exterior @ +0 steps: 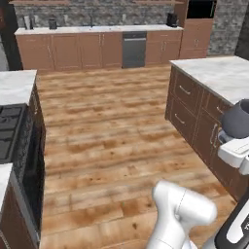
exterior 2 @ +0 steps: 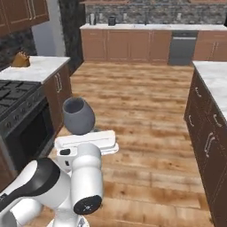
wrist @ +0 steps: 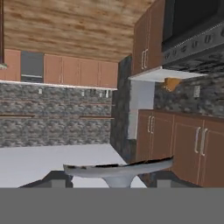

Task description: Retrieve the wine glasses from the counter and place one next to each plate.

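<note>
My gripper [wrist: 109, 180] is shut on a grey-blue wine glass [exterior 2: 78, 116], carried in mid-air over the wooden floor. Its rounded bowl stands above my white hand [exterior 2: 86, 142] in the right base view. The same wine glass [exterior: 238, 119] shows at the right edge of the left base view. In the hand view, which is rolled upside down, the glass's flat round foot [wrist: 118, 168] spans the space between my two dark fingertips. A short marble counter [exterior 2: 37, 67] with a dark stone backsplash lies to the left, beside the stove. The plates are out of view.
A black stove [exterior 2: 13, 99] and its oven front border the floor on the left. A marble-topped cabinet block [exterior: 214, 73] with brown drawers stands on the right. A long counter with a dishwasher [exterior: 133, 48] runs along the far wall. Open wooden floor [exterior: 107, 126] lies between.
</note>
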